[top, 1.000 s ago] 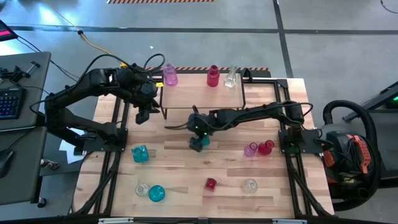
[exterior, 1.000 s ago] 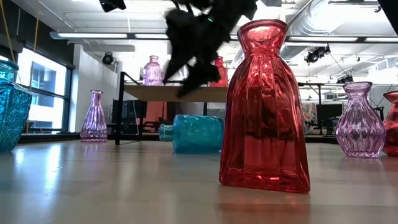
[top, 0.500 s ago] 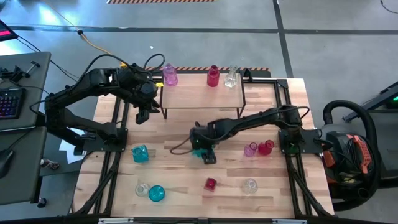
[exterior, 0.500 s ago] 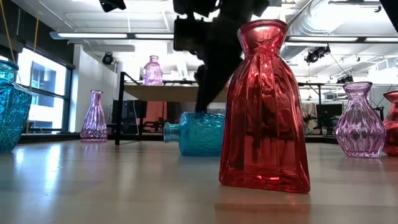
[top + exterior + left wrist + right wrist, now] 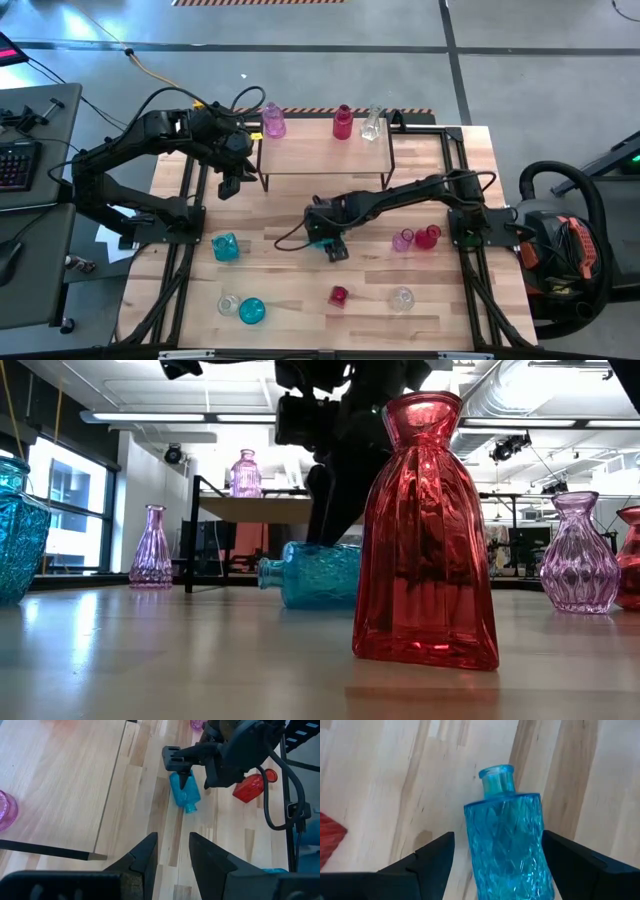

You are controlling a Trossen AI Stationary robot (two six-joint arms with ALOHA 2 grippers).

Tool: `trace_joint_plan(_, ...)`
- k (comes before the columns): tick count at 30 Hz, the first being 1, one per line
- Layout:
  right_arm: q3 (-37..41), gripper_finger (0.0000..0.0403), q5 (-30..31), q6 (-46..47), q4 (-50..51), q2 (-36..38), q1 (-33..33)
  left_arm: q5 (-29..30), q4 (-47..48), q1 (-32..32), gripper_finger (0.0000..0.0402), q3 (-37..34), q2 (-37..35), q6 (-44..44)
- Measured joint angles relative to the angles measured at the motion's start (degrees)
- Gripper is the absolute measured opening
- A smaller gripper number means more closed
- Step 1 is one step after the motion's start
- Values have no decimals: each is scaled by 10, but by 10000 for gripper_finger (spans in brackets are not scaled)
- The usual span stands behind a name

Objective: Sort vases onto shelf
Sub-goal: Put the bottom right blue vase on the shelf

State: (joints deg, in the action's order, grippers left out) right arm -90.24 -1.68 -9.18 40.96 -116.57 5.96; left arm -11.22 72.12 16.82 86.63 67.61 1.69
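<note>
A teal bottle vase (image 5: 505, 840) lies on its side on the table near the middle (image 5: 322, 245), neck toward the left side. My right gripper (image 5: 497, 852) is open and low over it, one finger on each side of its body (image 5: 310, 575). My left gripper (image 5: 172, 837) is open and hovers by the shelf's left end (image 5: 228, 185), touching nothing. The shelf (image 5: 325, 155) carries a pink vase (image 5: 272, 122), a red vase (image 5: 343, 122) and a clear vase (image 5: 371, 124) along its far edge. My right gripper comes from above with its fingers (image 5: 432, 855) across the lying bottle's body (image 5: 530, 845). A gap shows beside one finger. Whether the other finger touches the glass, I cannot tell. The bottle rests on the table.
Upright vases stand around the table: teal (image 5: 226, 247), clear (image 5: 229, 303), round teal (image 5: 251, 311), red (image 5: 338, 295), clear (image 5: 401, 298), pink (image 5: 402, 240), red (image 5: 428, 236). A slender pink vase (image 5: 152, 547) shows beside the shelf's leg in the low view. Bare wood lies between them.
My right gripper has moved toward the table's near edge and come down, from above the lying teal bottle to a straddle of its body. Over the last half second it has barely moved.
</note>
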Motion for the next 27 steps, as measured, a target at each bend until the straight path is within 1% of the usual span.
trace_joint_plan(4, 0, 280, 44, -36, -6, -10, -1, 0, 0, 0, 104, 0, 0, 0)
trace_joint_plan(5, 0, 280, 47, -43, -4, -16, -3, 0, 0, 0, 104, 0, 0, 0)
trace_joint_plan(9, 0, 288, 22, -36, -5, -27, -13, 0, 0, 0, 104, 0, 0, 0)
trace_joint_plan(20, 0, 330, 38, -48, -3, -32, -12, 0, 0, 0, 104, 0, 0, 0)
trace_joint_plan(27, 0, 335, 36, -37, 2, -56, -12, 0, 0, 0, 104, 0, 0, 0)
